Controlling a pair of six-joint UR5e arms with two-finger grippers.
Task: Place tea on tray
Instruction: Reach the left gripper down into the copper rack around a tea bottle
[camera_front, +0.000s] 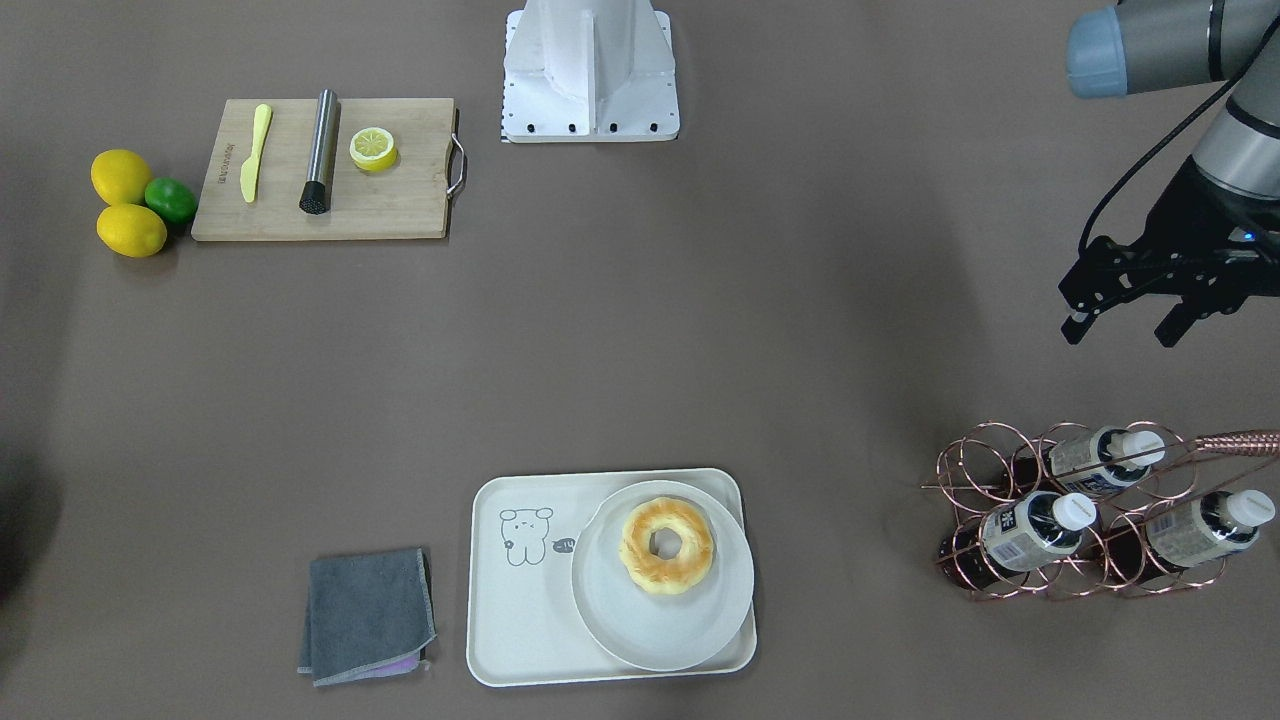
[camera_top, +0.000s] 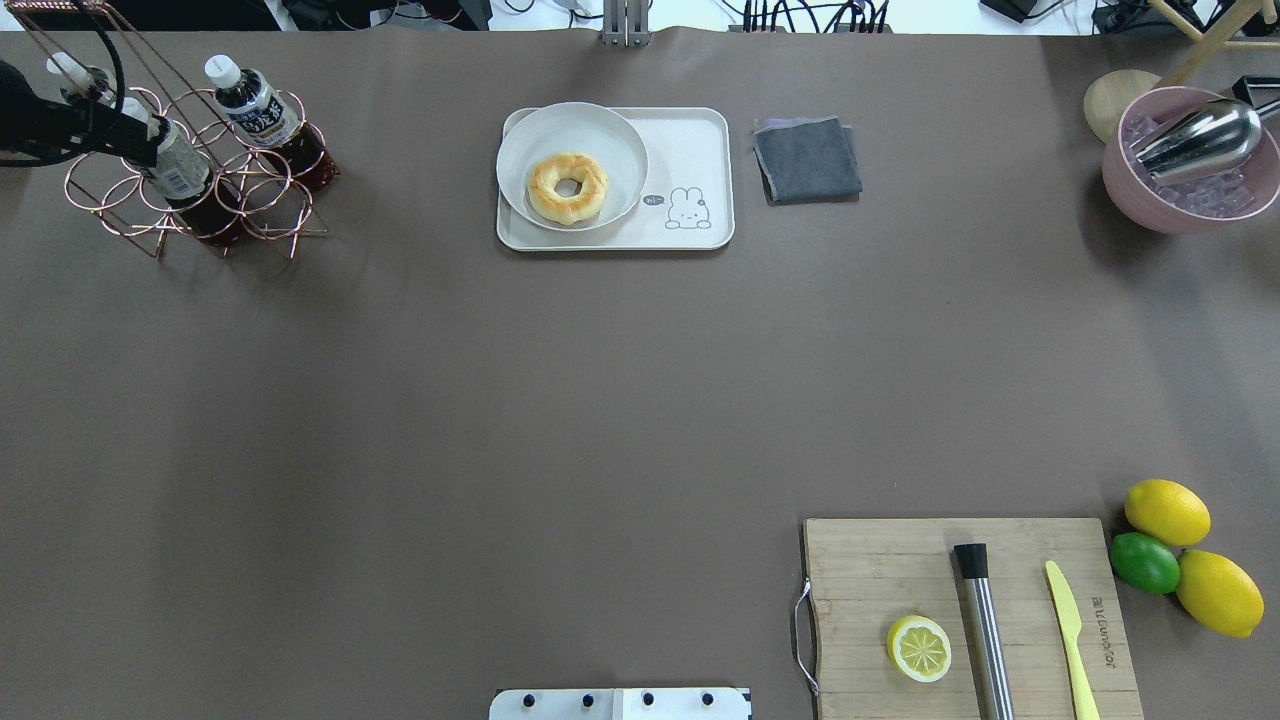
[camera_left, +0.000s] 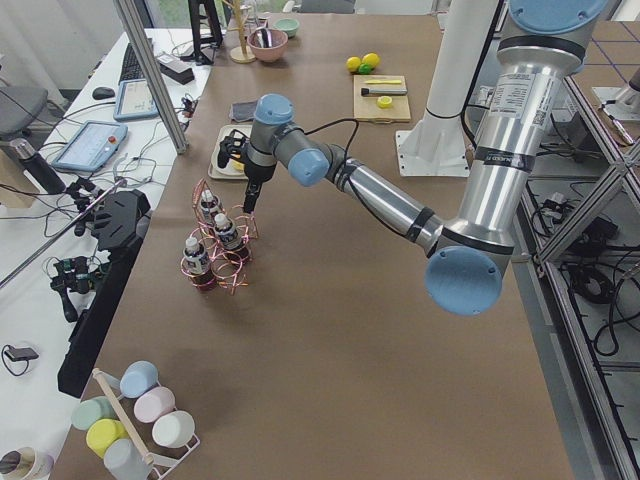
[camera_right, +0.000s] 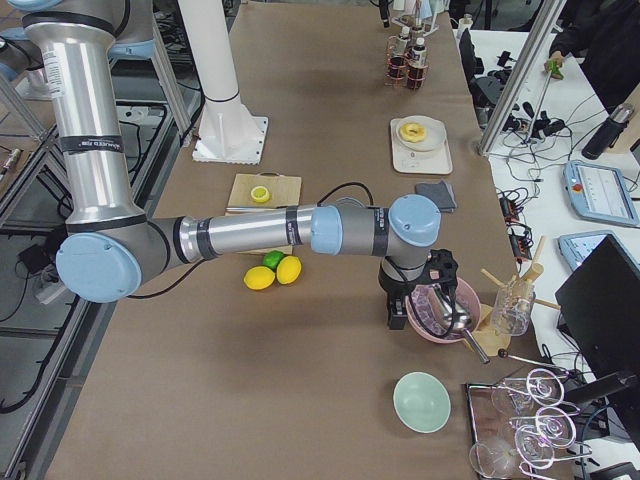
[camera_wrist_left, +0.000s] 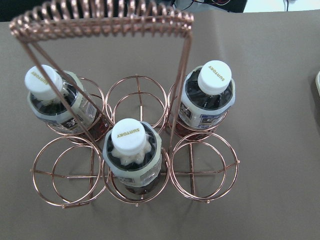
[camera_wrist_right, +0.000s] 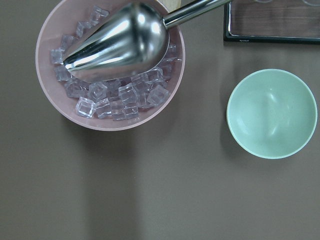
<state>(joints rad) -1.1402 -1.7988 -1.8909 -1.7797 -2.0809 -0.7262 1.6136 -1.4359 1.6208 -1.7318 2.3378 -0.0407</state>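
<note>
Overhead exterior view gives you the layout: three tea bottles (camera_top: 255, 100) sit in a copper wire rack (camera_top: 200, 215) at the far-left corner of the bench (camera_top: 500, 420), well apart from the tray (camera_top: 690, 140), which lies at the middle of the far edge. None of the bottles is on the tray. A round plate (camera_top: 605, 130) with a doughnut (camera_top: 545, 195) covers the tray's left half in that view, and the bare half carries the line-drawn rabbit (camera_top: 688, 208). A folded grey cloth (camera_top: 806, 158) lies just beside the tray.

From the left wrist camera you look down on the white caps: two bottles in the upper-left and upper-right rings, one in the lower-middle ring.

Your left pincer (camera_front: 1122, 332) hangs over the bench near the rack, on the robot's side of it, with its jaws spread wide and nothing between them (it touches no bottle).

Your right pincer (camera_right: 395, 310) is above the pink bowl (camera_wrist_right: 50, 107) of ice with a metal scoop (camera_wrist_right: 117, 42); it is wide open.
</note>
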